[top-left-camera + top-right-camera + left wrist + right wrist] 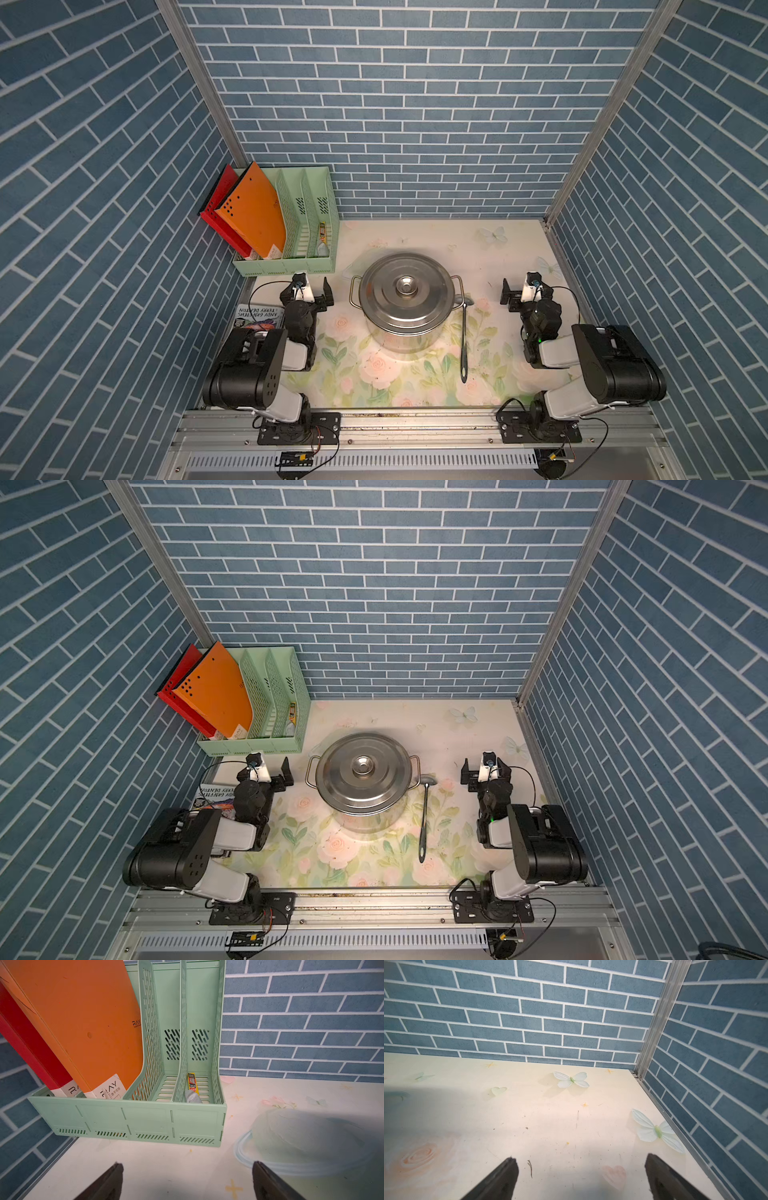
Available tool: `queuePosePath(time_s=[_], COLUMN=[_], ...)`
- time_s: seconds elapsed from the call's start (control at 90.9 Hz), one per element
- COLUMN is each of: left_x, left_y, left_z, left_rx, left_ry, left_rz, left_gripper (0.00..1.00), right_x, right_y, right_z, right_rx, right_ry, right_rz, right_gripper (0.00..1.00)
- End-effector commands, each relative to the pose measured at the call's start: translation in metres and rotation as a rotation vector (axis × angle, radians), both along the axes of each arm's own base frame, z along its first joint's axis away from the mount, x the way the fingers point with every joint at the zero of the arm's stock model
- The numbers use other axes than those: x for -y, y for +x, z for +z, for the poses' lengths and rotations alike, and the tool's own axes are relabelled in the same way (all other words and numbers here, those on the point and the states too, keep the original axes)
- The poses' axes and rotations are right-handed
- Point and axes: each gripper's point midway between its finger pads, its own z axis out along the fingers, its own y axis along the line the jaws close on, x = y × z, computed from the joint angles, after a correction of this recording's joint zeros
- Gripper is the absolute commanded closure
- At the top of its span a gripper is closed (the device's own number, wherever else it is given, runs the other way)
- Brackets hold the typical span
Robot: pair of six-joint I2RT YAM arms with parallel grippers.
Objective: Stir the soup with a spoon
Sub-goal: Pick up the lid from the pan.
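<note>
Your left gripper (187,1165) and right gripper (579,1158) gape empty; centre on the lid knob (406,286) first; pinch the spoon (464,336) mid-handle.

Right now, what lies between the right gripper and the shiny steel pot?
Only the long slim dark-handled steel spoon lies there on the floral tabletop; both top views show it.

"RAY" on the orange folder (83,1022); "ANDY GRIFFITHS", "TERRY DENTON" on the book (259,318)

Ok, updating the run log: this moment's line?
left gripper open, empty | right gripper open, empty | lid on pot | spoon flat on table beside pot, untouched
</note>
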Motion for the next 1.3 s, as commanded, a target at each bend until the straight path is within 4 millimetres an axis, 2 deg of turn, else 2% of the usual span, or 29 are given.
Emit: queuePosePath(time_s=[0.0, 0.66, 0.759, 0.814, 0.902, 0.968, 1.034, 1.111, 1.166, 1.287], left_x=[0.001, 0.0, -0.02, -0.037, -0.071, -0.077, -0.07, -0.048, -0.028, 0.016], left_y=[0.003, 0.003, 0.003, 0.003, -0.005, -0.008, -0.009, -0.007, -0.005, -0.006], left_z=[0.004, 0.004, 0.012, 0.024, 0.055, 0.076, 0.099, 0.12, 0.13, 0.142], left_rx=[0.01, 0.012, 0.016, 0.007, 0.015, 0.02, 0.041, 0.017, -0.026, -0.179], left_ry=[0.005, 0.003, -0.039, -0.062, -0.169, -0.255, -0.369, -0.455, -0.494, -0.553], left_rz=[-0.007, -0.006, 0.104, 0.209, 0.44, 0.488, 0.455, 0.332, 0.222, 0.0], left_gripper=[0.0, 0.0, 0.0, 0.0, 0.0, 0.0, 0.0, 0.0, 0.0, 0.0], right_x=[0.0, 0.0, 0.005, 0.011, 0.021, 0.021, 0.02, 0.017, 0.01, -0.008], right_y=[0.001, 0.002, 0.003, 0.006, 0.01, 0.007, 0.0, -0.01, -0.016, -0.027], right_z=[0.0, 0.0, 0.002, 0.008, 0.031, 0.052, 0.071, 0.088, 0.096, 0.098], right_rx=[-0.003, -0.003, -0.016, -0.041, -0.085, -0.084, -0.078, -0.096, -0.139, -0.319], right_ry=[0.009, 0.011, 0.018, 0.027, 0.057, 0.098, 0.146, 0.189, 0.205, 0.233], right_rz=[0.0, 0.002, -0.029, -0.069, -0.133, -0.14, -0.141, -0.128, -0.095, -0.01], right_gripper=[0.0, 0.0, 0.0, 0.0, 0.01, 0.03, 0.04, 0.06, 0.06, 0.12])
